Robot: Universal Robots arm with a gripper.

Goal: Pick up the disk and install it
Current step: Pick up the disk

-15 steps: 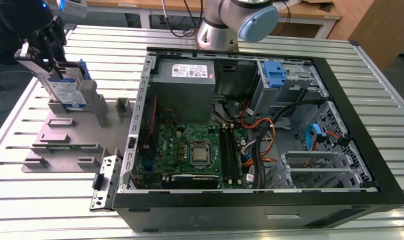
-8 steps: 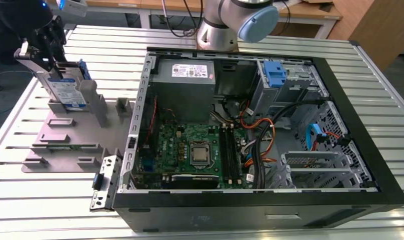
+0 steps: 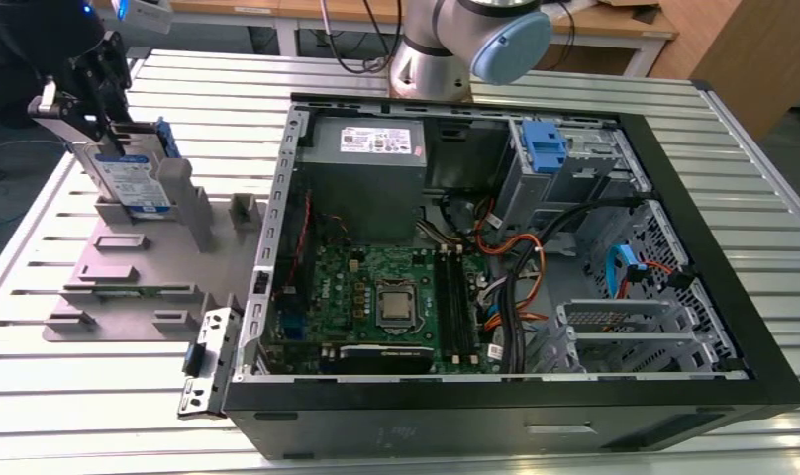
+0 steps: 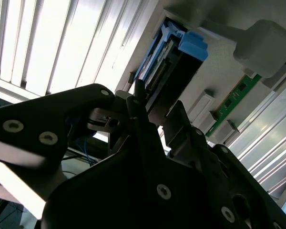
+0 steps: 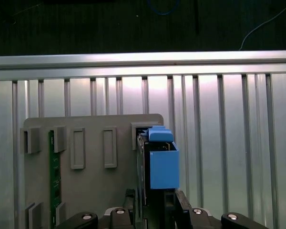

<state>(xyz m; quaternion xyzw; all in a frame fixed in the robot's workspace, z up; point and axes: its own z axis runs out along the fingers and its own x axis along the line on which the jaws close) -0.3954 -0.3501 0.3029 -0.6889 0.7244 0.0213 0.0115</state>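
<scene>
Disk [image 3: 134,176] stands on edge in the grey holder [image 3: 123,267], right beneath the gripper [image 3: 103,119], which straddles its top edge. Clamped or not, I cannot tell. Best move: lift straight out, keeping it upright and clear of the slot walls.

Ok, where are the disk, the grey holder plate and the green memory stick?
the disk [image 5: 163,167], first wrist view, on its blue carrier
the grey holder plate [image 5: 93,191], first wrist view, on its bare face
the green memory stick [image 5: 54,176], first wrist view, on its edge
</scene>
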